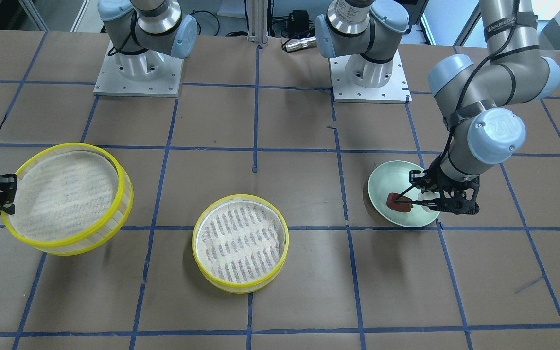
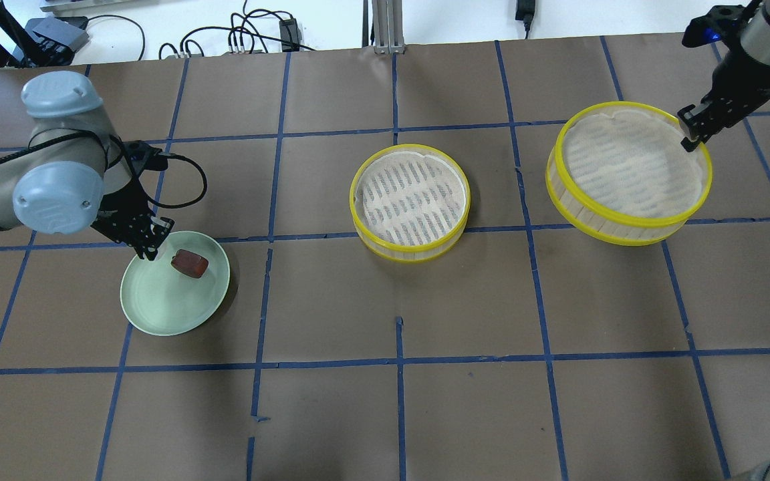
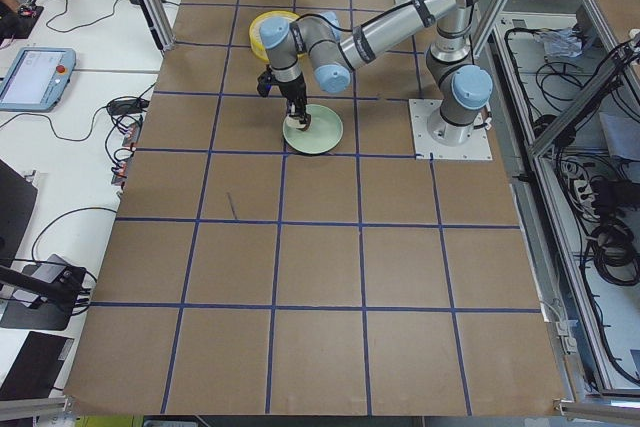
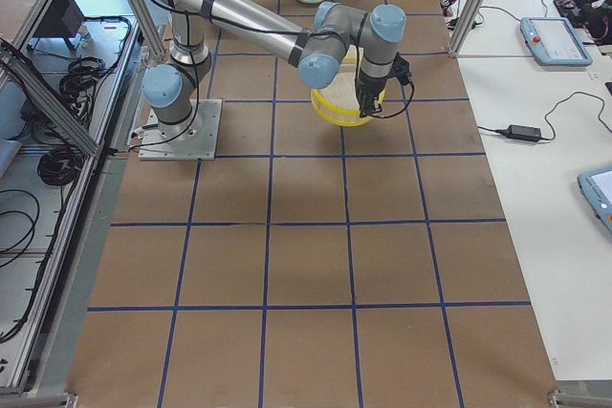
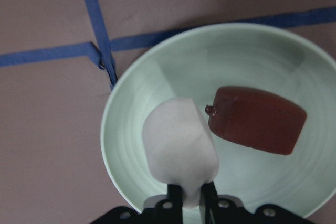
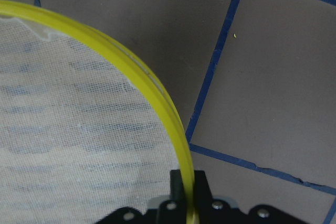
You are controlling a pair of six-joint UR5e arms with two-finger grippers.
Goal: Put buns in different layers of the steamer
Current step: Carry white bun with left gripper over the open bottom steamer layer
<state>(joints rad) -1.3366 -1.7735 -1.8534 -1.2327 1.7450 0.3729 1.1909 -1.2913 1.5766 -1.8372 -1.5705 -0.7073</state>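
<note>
My left gripper (image 5: 188, 195) is shut on the white bun (image 5: 178, 150) and holds it just over the pale green plate (image 5: 157, 93). The reddish-brown bun (image 5: 257, 120) lies on the plate beside it. In the overhead view the left gripper (image 2: 146, 247) is at the plate's (image 2: 164, 307) back left rim, next to the reddish-brown bun (image 2: 189, 262). My right gripper (image 2: 689, 133) is shut on the yellow rim of one steamer tray (image 2: 629, 167) and holds it tilted above the table. The right wrist view shows the fingers (image 6: 181, 187) pinching that rim (image 6: 157, 98). The other steamer tray (image 2: 410, 200) stands empty at mid-table.
The table is brown with a grid of blue tape lines. Both arm bases (image 1: 139, 68) stand at the robot's side. The left arm's elbow (image 1: 496, 131) hangs over the area beside the plate. Open table lies between the plate and the middle tray.
</note>
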